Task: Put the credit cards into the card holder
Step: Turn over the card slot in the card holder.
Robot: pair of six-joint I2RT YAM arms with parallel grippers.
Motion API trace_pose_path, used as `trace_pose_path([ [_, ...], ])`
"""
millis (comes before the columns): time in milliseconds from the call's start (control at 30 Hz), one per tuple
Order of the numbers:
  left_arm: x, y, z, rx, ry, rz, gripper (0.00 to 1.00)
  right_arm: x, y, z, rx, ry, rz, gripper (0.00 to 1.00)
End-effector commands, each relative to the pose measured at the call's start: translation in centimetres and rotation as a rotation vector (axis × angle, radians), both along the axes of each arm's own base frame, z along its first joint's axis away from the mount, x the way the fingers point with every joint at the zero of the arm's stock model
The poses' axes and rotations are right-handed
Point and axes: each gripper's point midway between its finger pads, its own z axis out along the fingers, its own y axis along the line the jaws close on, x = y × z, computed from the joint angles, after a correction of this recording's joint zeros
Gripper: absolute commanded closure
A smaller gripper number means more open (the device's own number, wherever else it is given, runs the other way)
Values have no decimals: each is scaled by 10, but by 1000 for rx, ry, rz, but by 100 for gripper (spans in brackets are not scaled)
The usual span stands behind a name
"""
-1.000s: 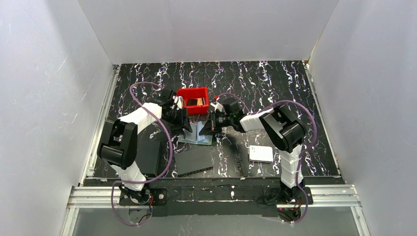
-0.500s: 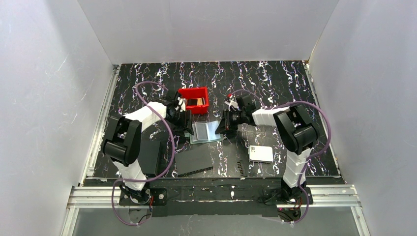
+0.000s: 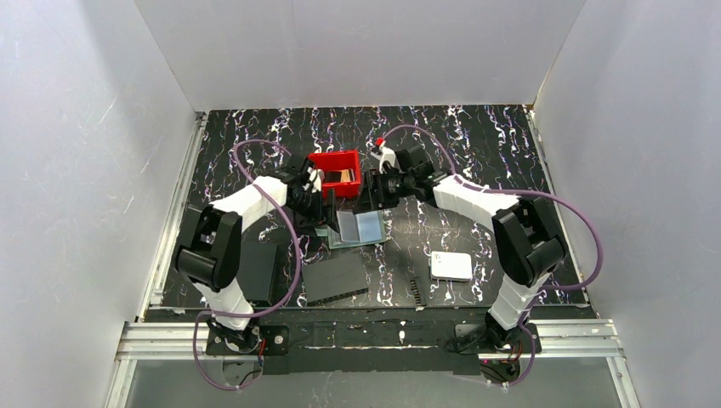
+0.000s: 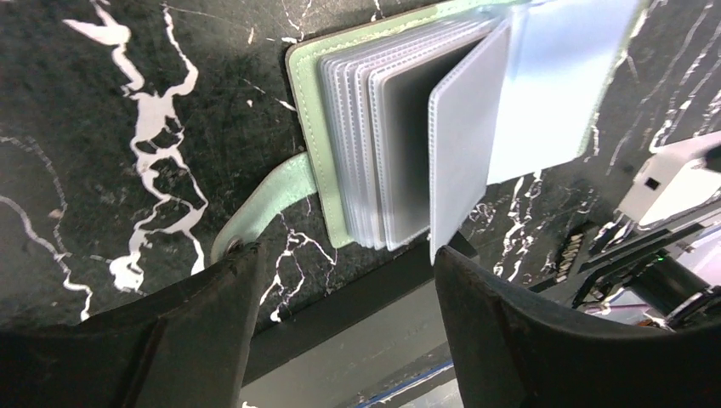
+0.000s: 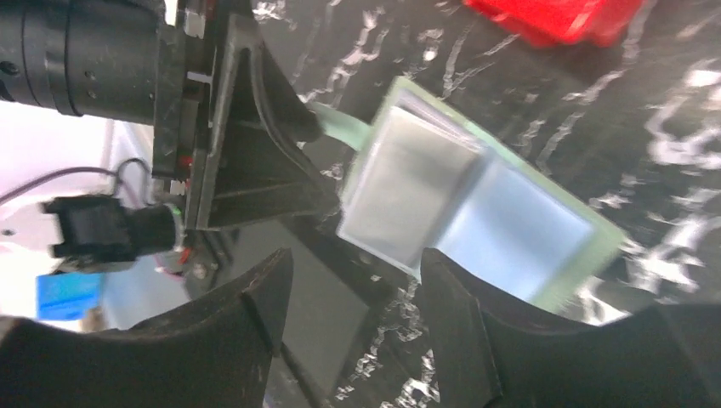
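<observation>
1. The card holder (image 3: pixel 357 228) lies on the worktop (image 3: pixel 476 144), just in front of the bin (image 3: pixel 334 161).
2. A card (image 3: pixel 338 177) sits in the bin.
3. A box (image 3: pixel 451 266) lies nearer, to the right; a flat slab (image 3: pixel 335 278) lies left of it.

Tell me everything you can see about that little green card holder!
The card holder is a small pale green wallet with rounded corners and a stitched edge. It lies open on the black marbled table, on the near side of the red bin. Inside is a stack of cloudy, see-through plastic pockets, fanned out, with one pocket standing up. A short green strap sticks out from one side. I cannot tell whether any pocket holds a card. Nothing is gripping it.
</observation>
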Motion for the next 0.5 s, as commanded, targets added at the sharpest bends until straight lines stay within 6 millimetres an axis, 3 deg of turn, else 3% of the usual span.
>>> trace_pose_path([
  [0, 12, 5, 41, -59, -80, 47, 26, -13, 30, -1, 222, 147, 22, 35],
  [133, 17, -8, 49, -145, -79, 32, 21, -12, 34, -24, 240, 208, -3, 46],
  [467, 10, -15, 3, -149, 10, 58, 26, -21, 27, -63, 205, 267, -40, 48],
])
